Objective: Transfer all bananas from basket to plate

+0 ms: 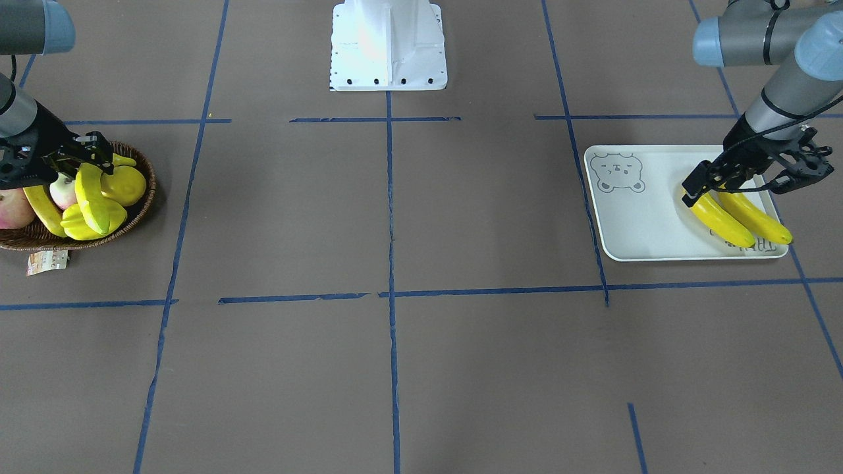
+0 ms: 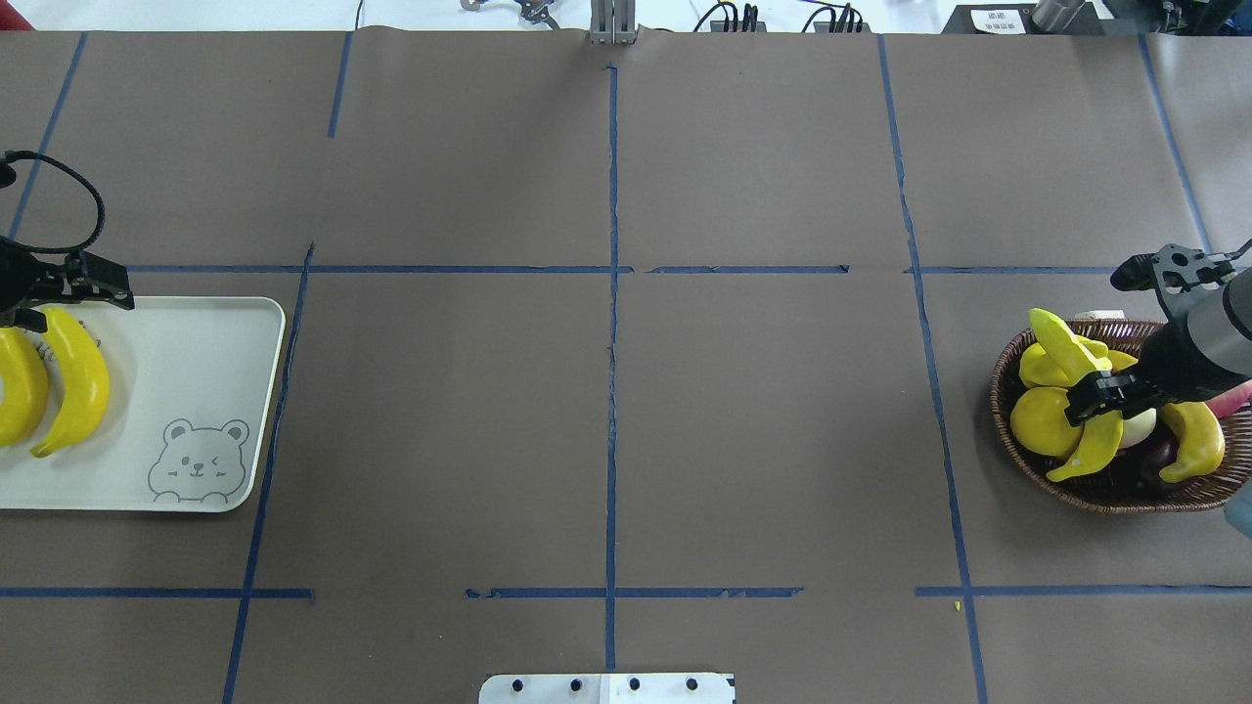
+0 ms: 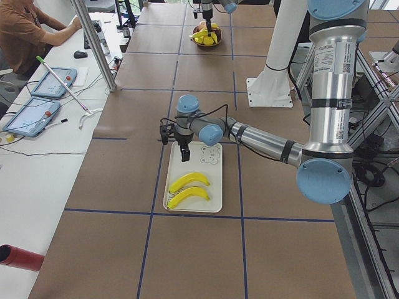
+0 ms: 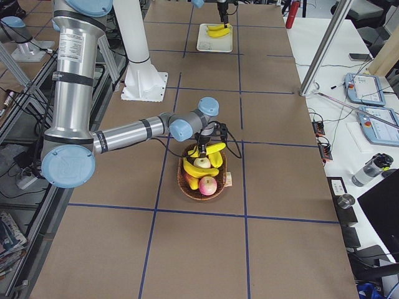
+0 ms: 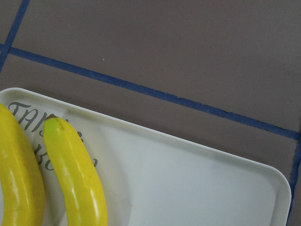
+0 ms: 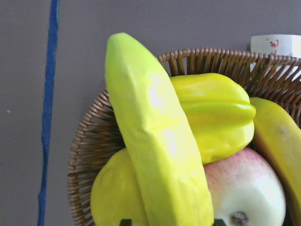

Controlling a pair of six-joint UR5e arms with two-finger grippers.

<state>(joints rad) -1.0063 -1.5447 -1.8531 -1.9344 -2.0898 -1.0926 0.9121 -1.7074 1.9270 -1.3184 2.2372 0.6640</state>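
Brown table (image 2: pixel 782 440) with blue tape grid (image 2: pixel 611 391), ribbed yellow starfruit (image 6: pixel 216 113), round yellow lemon (image 6: pixel 115 195) and pink-blushed apple (image 6: pixel 244 188) together at its right end.

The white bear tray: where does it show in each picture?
Front-facing: tray right of centre.
Overhead: tray at the left edge.
Exterior left: tray at centre.
Exterior right: tray top centre, far away.
Left wrist: tray fills the bottom.
Right wrist: not in view.
Shared landmark: the two bananas lying on it.

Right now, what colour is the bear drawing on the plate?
The bear drawing is grey; overhead view shows it best.
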